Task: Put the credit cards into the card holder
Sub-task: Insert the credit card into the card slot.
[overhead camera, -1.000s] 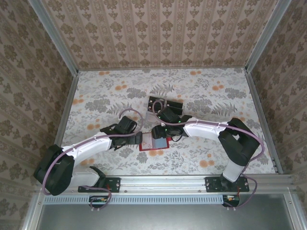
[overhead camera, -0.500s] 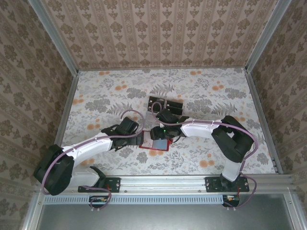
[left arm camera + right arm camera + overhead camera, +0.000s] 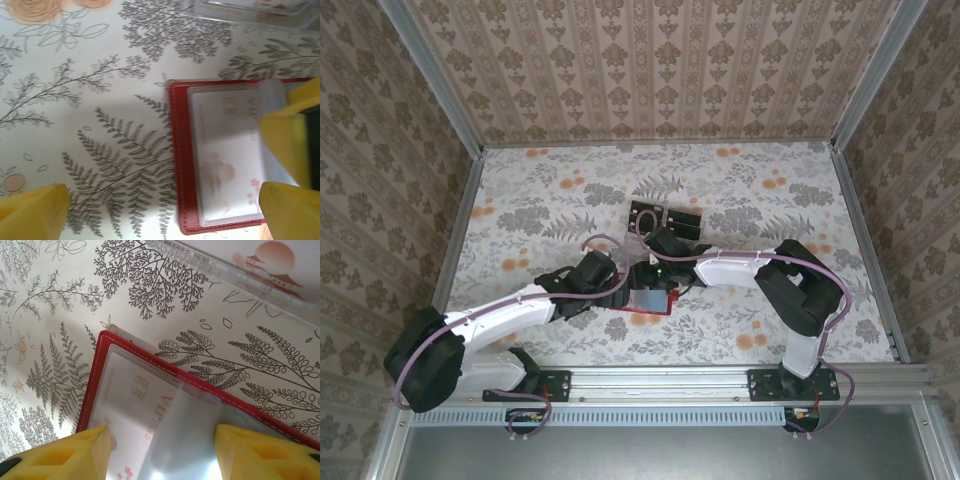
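I see one floral-print counter (image 3: 540, 200), walled in by patterned panels. Two arms work over it. My left arm (image 3: 510, 310) reaches in from 8 o'clock, stretched low with its wrist just left of centre. My right arm (image 3: 750, 270) rises at its elbow and bends in from 3 o'clock to meet the left arm.

The left gripper (image 3: 160, 215) is spread as wide as it goes. One yellow finger is over bare counter and the other over the holder's left part. The right gripper (image 3: 160, 452) has its jaws apart, hanging low over the holder with a greyish translucent flap between them. I cannot tell whether they touch it.

One clear stand (image 3: 235, 270) sits just beyond the holder at 12 o'clock. The one card holder (image 3: 177, 165) lies open and flat near the counter's centre. It is red with pale stitching and a clear pocket.

I count two credit cards for certain. One pale card (image 3: 225, 150), with a gold chip, "VIP" lettering and a pink sun print, sits inside the holder's pocket. Another card (image 3: 270, 257) rests in the stand.
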Motion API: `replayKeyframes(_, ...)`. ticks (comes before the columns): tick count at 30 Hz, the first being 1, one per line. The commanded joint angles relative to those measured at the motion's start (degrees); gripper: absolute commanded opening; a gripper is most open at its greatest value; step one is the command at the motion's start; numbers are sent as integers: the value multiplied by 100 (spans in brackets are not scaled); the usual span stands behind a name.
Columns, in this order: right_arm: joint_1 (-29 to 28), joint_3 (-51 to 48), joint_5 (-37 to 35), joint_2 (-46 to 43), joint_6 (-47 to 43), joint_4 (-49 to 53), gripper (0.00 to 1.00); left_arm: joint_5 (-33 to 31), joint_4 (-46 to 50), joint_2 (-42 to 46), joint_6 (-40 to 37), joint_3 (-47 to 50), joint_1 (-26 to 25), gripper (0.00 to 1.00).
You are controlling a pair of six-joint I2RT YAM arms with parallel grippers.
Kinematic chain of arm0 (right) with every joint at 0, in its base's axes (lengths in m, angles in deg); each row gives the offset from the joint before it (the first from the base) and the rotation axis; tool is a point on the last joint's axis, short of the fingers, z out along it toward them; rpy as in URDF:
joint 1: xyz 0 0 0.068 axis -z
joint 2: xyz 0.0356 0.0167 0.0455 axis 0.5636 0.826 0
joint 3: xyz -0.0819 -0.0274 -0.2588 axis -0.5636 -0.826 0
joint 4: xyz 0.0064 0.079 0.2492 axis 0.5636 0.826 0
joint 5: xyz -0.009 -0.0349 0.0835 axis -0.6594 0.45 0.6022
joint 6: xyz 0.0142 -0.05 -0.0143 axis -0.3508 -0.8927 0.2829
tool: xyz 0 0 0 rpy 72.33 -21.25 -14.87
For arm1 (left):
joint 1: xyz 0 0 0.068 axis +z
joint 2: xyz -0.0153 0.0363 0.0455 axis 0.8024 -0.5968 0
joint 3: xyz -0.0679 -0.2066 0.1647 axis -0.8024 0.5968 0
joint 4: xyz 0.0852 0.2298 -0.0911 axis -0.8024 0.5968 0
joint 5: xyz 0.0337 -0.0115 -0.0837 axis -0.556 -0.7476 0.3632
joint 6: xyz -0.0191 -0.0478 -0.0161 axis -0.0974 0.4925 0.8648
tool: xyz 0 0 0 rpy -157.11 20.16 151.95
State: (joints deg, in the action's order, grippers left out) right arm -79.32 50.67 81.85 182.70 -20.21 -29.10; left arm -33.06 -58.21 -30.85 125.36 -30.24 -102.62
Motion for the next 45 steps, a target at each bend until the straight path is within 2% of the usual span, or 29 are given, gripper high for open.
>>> replayKeyframes(1,-46,-44,115,166,137,111,59,-186,-359,90,150,130,-221,100)
replayKeyframes(9,-49,-55,137,197,227,66,59,-537,-804,36,234,225,-773,100)
replayKeyframes(14,-51,-67,129,187,244,81,59,-1352,-372,212,631,283,-1187,100)
replayKeyframes(18,-43,-67,121,180,240,79,59,-1706,-111,533,885,444,-1323,100)
replayKeyframes(24,-59,-49,127,205,261,75,59,-1367,-762,749,627,781,-1385,100)
replayKeyframes(32,-52,-41,114,216,279,78,59,-1028,-1687,594,161,924,-1559,100)
replayKeyframes(38,-52,-54,120,205,296,53,59,-969,-1787,303,84,822,-1578,100)
replayKeyframes(45,-53,-62,150,178,306,47,59,-1202,-1733,-156,119,603,-1578,100)
